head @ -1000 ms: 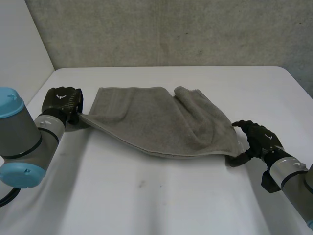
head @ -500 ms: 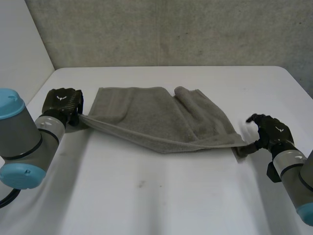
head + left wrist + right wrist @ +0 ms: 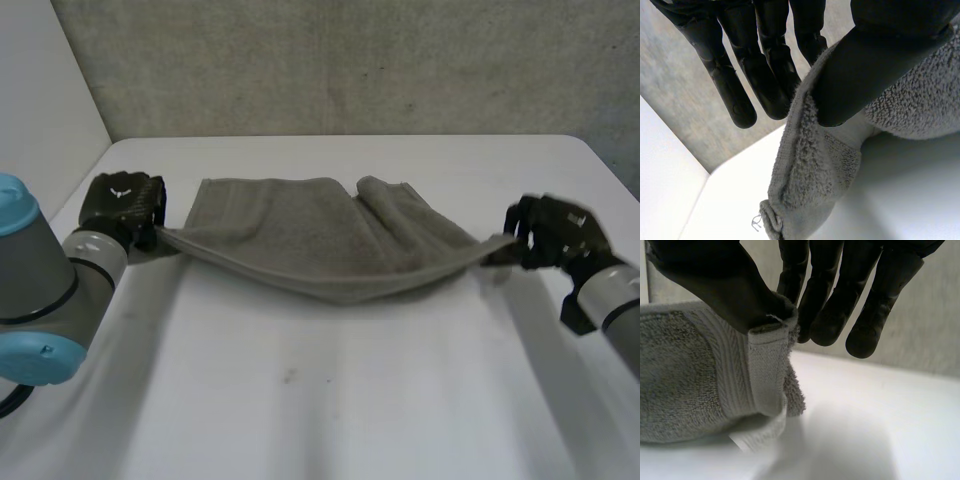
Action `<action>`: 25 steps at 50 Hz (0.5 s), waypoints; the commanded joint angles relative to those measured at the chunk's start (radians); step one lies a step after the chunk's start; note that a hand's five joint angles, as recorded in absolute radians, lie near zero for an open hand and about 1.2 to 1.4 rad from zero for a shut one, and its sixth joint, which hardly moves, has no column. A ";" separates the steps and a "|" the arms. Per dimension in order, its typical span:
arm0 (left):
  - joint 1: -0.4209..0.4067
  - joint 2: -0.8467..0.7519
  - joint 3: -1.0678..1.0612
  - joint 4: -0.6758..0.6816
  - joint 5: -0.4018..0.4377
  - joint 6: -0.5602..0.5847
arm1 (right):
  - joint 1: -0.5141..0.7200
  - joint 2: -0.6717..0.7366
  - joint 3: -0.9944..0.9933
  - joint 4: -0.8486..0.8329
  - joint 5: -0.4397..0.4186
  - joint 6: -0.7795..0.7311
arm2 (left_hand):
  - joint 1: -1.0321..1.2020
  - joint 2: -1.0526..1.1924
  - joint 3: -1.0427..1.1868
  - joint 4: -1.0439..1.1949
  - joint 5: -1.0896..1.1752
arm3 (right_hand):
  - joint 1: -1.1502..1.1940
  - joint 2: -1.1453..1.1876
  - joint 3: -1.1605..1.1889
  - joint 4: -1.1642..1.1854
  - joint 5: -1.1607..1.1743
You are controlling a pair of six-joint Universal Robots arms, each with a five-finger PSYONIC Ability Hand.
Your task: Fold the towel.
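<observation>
Towel [image 3: 320,235] sags between left hand [image 3: 122,205] and right hand [image 3: 555,232], each with thumb and fingers [image 3: 762,75] clamped on a near corner, its far part on the counter [image 3: 330,400]; mid-lift, I judge, and next both corners need carrying evenly over to the far edge.

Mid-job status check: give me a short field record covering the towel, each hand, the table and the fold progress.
towel: grey; near edge lifted and strung between both hands, sagging in the middle; far part lies on the table, rumpled toward the right hand
left hand: shut on the towel at its near left corner, thumb pinching it against the fingers
right hand: shut on the towel at its near right corner, thumb pinching the hem
table: white
fold: not yet made
</observation>
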 commanded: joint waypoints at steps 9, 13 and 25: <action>0.000 0.290 -0.075 -0.088 0.002 0.198 | -0.004 -0.331 -0.265 0.452 -0.080 -0.663 | 0.197 0.177 0.179 0.177 0.188 | 0.059 0.065 0.057 0.055 0.052; 0.006 0.377 -0.128 -0.131 0.002 0.270 | -0.005 -0.411 -0.281 0.587 -0.073 -0.907 | 0.197 0.177 0.179 0.177 0.188 | 0.059 0.065 0.057 0.055 0.052; -0.006 0.439 -0.250 -0.193 0.003 0.357 | -0.008 -0.474 -0.276 0.782 -0.057 -1.002 | 0.197 0.177 0.179 0.177 0.188 | 0.059 0.065 0.057 0.055 0.052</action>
